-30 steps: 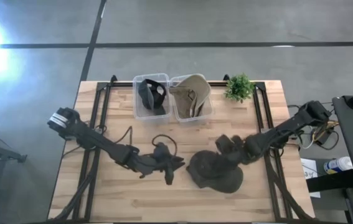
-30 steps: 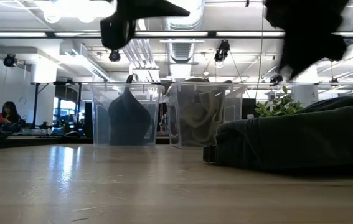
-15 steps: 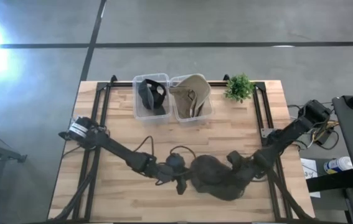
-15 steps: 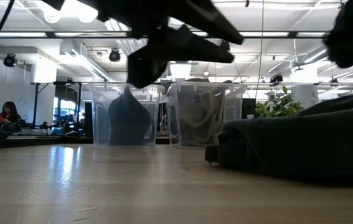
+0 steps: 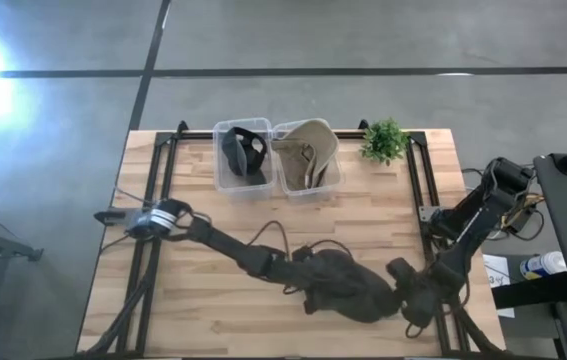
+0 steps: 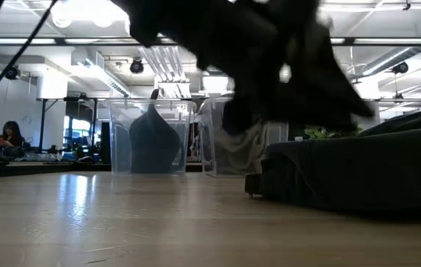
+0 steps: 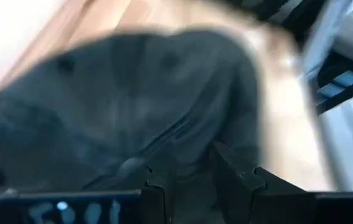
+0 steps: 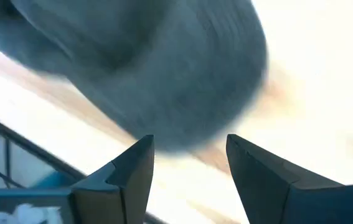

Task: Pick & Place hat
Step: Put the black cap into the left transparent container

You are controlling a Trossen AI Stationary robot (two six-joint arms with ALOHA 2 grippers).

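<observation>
**Left gripper closing in on dark hat, lower centre of table**

Dark hat (image 5: pixel 348 288) flat on table (image 5: pixel 193 200), lower centre-right of high view, well apart from bins at upper centre. Left gripper (image 5: pixel 308 283) low at hat's left edge, touching or just over the fabric; in left wrist view fingers (image 7: pixel 159 180) narrowly parted with a fold of hat (image 7: pixel 132 118) rising between them, not clearly clamped. Right gripper (image 5: pixel 415 300) at lower right of high view, just beside hat's right edge; fingers (image 8: pixel 132 168) partly open, nothing between, hat (image 8: pixel 151 68) just ahead.

Left bin (image 5: pixel 240 160) already holding a dark hat, right bin (image 5: pixel 308 158) a beige one. Small plant (image 5: pixel 384 140) at upper right of table.

Judged step: grasp. To do well: sink tips fully over a thick fold or brim edge before closing, avoid pinching single loose layer; close firmly, lift straight up so soft cloth does not drag. Keep right arm clear or use only to steady far edge. Risk: fabric slipping out, hat sagging and catching bin rim on placement.
</observation>
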